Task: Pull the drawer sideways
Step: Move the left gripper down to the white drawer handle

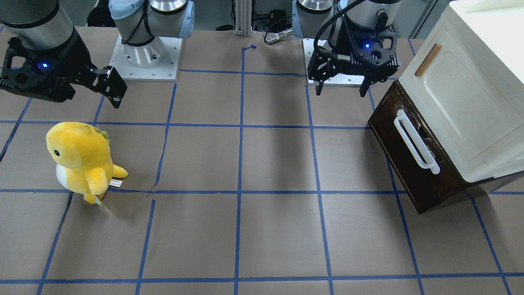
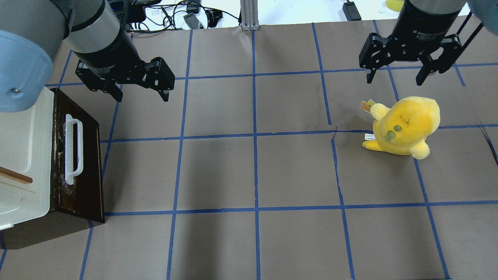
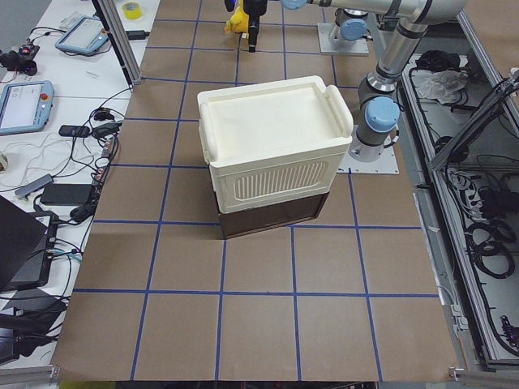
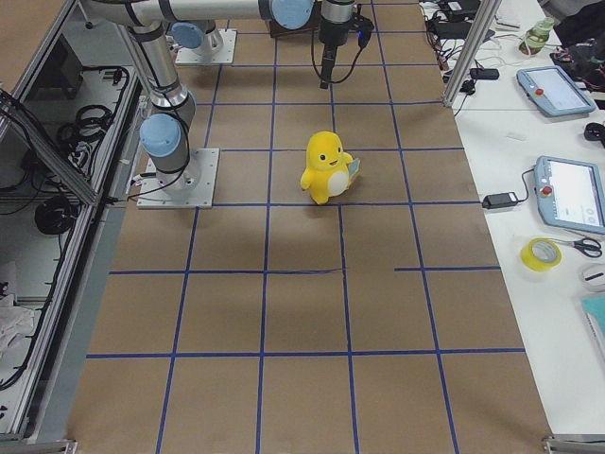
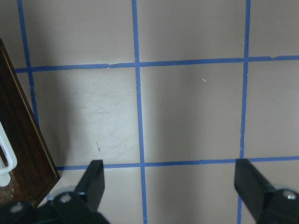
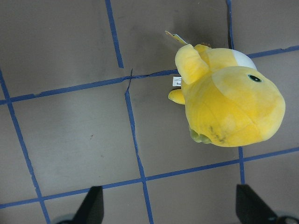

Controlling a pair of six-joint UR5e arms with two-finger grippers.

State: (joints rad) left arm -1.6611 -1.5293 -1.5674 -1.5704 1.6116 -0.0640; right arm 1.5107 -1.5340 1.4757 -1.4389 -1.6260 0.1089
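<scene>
The drawer (image 2: 91, 175) has a dark brown wooden front and a long white bar handle (image 2: 73, 149). It sits pushed in under a cream cabinet (image 2: 23, 155) at the table's left end. It also shows in the front-facing view (image 1: 397, 151) and at the left edge of the left wrist view (image 5: 21, 140). My left gripper (image 2: 142, 97) is open and empty. It hangs above the table just beyond the drawer's far corner, apart from the handle. My right gripper (image 2: 394, 81) is open and empty, far off above the right side.
A yellow plush toy (image 2: 404, 126) stands on the table below my right gripper and shows in the right wrist view (image 6: 229, 102). The cabinet door (image 1: 462, 102) has a small wooden handle (image 1: 428, 60). Brown paper with blue tape lines covers the table (image 2: 253, 175).
</scene>
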